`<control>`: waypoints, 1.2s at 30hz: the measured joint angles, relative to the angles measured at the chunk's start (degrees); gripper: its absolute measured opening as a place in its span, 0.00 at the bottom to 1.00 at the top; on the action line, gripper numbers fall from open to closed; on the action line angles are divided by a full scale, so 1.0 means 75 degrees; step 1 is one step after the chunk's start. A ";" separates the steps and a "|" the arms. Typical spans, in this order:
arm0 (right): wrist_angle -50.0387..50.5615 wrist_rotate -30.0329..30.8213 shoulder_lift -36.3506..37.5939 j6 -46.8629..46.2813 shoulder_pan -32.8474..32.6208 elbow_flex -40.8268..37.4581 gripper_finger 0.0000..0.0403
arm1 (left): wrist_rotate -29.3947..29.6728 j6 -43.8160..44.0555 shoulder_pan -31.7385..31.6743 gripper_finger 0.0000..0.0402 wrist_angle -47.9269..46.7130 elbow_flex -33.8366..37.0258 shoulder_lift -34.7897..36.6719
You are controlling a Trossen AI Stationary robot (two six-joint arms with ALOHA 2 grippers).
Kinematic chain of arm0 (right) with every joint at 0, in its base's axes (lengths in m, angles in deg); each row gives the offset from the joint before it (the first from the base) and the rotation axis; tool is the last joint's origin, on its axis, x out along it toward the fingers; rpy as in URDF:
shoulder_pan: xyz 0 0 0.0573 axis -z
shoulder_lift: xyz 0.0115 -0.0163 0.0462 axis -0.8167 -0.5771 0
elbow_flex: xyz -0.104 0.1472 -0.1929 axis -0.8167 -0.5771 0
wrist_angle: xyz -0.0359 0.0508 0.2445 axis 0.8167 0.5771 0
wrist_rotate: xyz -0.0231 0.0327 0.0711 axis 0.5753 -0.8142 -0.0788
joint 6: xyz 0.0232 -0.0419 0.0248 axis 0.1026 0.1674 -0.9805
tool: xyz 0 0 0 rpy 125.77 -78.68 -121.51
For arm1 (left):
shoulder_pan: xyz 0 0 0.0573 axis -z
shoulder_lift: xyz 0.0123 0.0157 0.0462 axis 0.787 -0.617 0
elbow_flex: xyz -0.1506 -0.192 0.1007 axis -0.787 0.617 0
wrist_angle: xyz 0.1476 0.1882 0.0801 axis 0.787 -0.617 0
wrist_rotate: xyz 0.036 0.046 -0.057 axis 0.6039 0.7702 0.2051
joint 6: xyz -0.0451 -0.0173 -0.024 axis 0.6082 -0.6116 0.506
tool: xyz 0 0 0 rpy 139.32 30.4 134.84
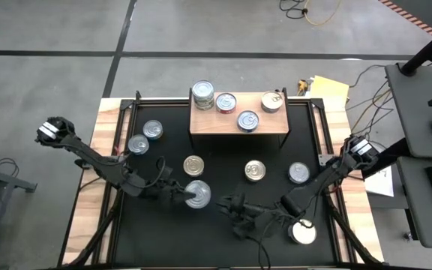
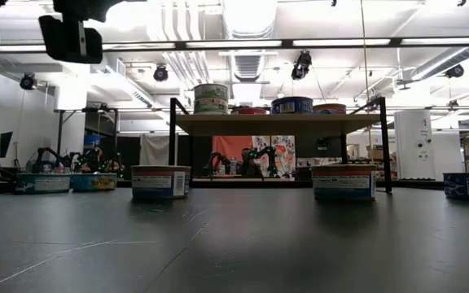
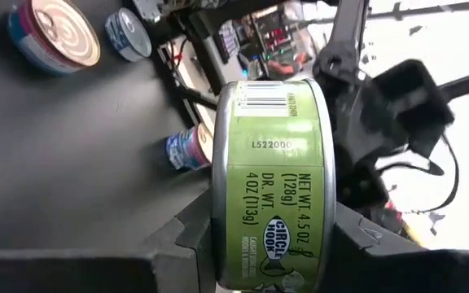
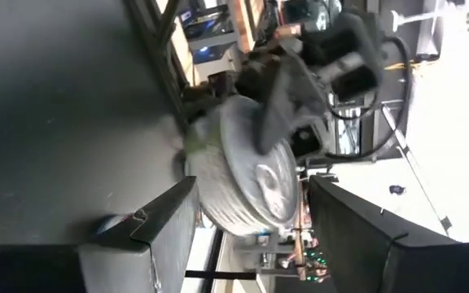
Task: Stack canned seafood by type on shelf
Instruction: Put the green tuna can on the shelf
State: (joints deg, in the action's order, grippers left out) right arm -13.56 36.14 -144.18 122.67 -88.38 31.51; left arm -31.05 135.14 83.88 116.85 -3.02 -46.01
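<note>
Both arms reach low over the near half of the black worktop, angled inward so their tools face each other near its middle. The left tool is clamped on a green-labelled can, its fingers pressing the can's flat ends so that the label wall faces the wrist camera; from above, the silver top shows tilted. The right tool points at that can with its fingers spread apart and nothing between them, just short of the can's ribbed silver end.

On the wooden shelf at the far side sit a two-high stack, a red-rimmed can, a blue can and a gold-topped can. More cans lie scattered on the worktop; a white-topped one lies under the right arm.
</note>
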 joint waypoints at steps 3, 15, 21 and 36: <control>0.0039 -0.0007 -0.0175 0.0331 0.0003 0.0041 0.54 | -0.0012 0.0017 -0.0046 0.30 0.0191 0.0000 0.0000; -0.0460 0.0384 -0.0391 0.1239 0.0218 0.0067 0.54 | -0.0048 0.0095 -0.0110 0.31 0.0349 0.0000 -0.0069; -0.0517 0.0137 -0.0400 0.1780 0.0356 0.0067 0.54 | -0.0218 0.0322 -0.0245 0.31 0.0772 0.0004 -0.0493; -0.0531 0.0231 -0.0400 0.1772 0.0274 0.0062 0.54 | -0.0394 0.0081 -0.0368 0.32 0.1371 0.0012 -0.0697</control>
State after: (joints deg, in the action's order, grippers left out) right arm -17.54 37.87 -147.18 135.96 -86.33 31.97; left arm -34.00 135.75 81.12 127.13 -2.93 -51.24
